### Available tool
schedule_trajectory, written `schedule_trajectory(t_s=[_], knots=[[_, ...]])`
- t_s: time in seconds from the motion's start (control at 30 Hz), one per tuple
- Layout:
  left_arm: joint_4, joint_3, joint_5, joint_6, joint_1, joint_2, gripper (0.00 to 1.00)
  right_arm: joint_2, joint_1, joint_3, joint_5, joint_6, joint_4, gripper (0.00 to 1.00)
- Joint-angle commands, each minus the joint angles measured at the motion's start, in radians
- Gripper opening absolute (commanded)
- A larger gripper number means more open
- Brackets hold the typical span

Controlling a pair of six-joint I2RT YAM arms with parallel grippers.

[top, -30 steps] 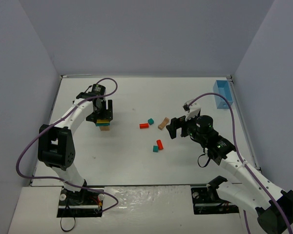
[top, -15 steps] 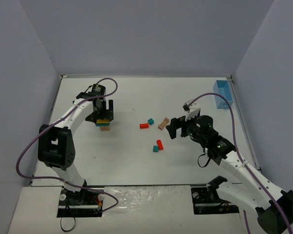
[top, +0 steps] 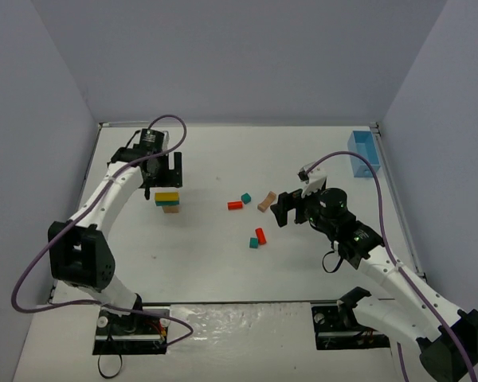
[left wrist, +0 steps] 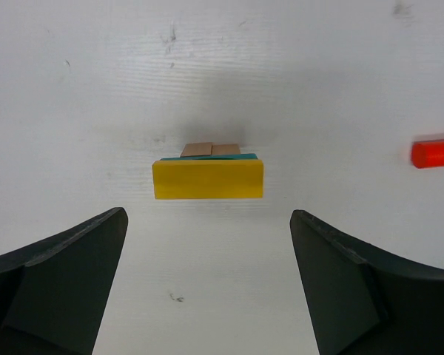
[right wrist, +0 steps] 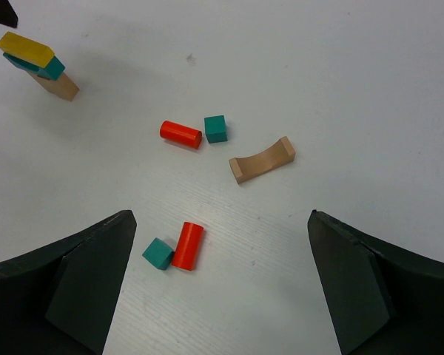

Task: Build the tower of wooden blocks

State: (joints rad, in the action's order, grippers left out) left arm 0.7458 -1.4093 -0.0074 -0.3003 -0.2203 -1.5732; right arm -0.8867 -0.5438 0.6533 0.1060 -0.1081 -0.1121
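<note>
Though low, wood block tower (top: 167,201): flat yellow slab (left wrist: 208,179) atop a teal layer, tan blocks (left wrist: 211,149) beneath.

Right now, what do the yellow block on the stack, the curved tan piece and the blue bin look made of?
Yellow block: probably painted wood, flat matte colour, crisp edges.
Curved tan piece: bare wood, it seems; pale unpainted tone.
Blue bin: likely plastic, thin pale glassy-looking walls, too small to be sure.
</note>
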Motion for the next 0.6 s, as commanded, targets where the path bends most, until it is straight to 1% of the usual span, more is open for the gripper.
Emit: schedule_trajectory(t_s=[0.0,0.07,0.13,0.17,0.2,0.23,0.3,0.47,0.53,0.57], knots=[[-0.003,-0.081,0.114,0.081,-0.018,0.160,0.90,0.033,0.004,0.025,-0.008,-0.013,-0.061,1.00],[-0.003,-0.079,0.132,0.113,-0.060,0.196,0.90,0.043,0.004,0.027,-0.020,-0.020,-0.059,1.00],[-0.002,-0.072,0.102,0.144,-0.144,0.216,0.90,0.054,0.004,0.030,-0.033,-0.031,-0.053,1.00],[-0.001,-0.069,0.066,0.150,-0.183,0.217,0.90,0.057,0.004,0.031,-0.037,-0.037,-0.052,1.00],[-0.004,-0.066,0.064,0.156,-0.247,0.217,0.90,0.063,0.004,0.032,-0.042,-0.047,-0.047,1.00],[-0.006,-0.063,0.065,0.157,-0.275,0.212,0.90,0.068,0.004,0.032,-0.051,-0.053,-0.044,1.00],[-0.008,-0.060,0.064,0.147,-0.329,0.181,0.90,0.081,0.004,0.031,-0.067,-0.072,-0.041,1.00],[-0.019,-0.076,0.040,0.133,-0.413,0.090,0.90,0.111,0.005,0.022,-0.103,-0.102,-0.025,1.00],[-0.041,-0.102,0.038,0.138,-0.441,0.037,0.89,0.124,0.004,0.015,-0.140,-0.108,-0.016,1.00],[-0.046,-0.126,0.041,0.143,-0.449,0.001,0.87,0.128,0.004,0.012,-0.144,-0.109,-0.013,1.00]])
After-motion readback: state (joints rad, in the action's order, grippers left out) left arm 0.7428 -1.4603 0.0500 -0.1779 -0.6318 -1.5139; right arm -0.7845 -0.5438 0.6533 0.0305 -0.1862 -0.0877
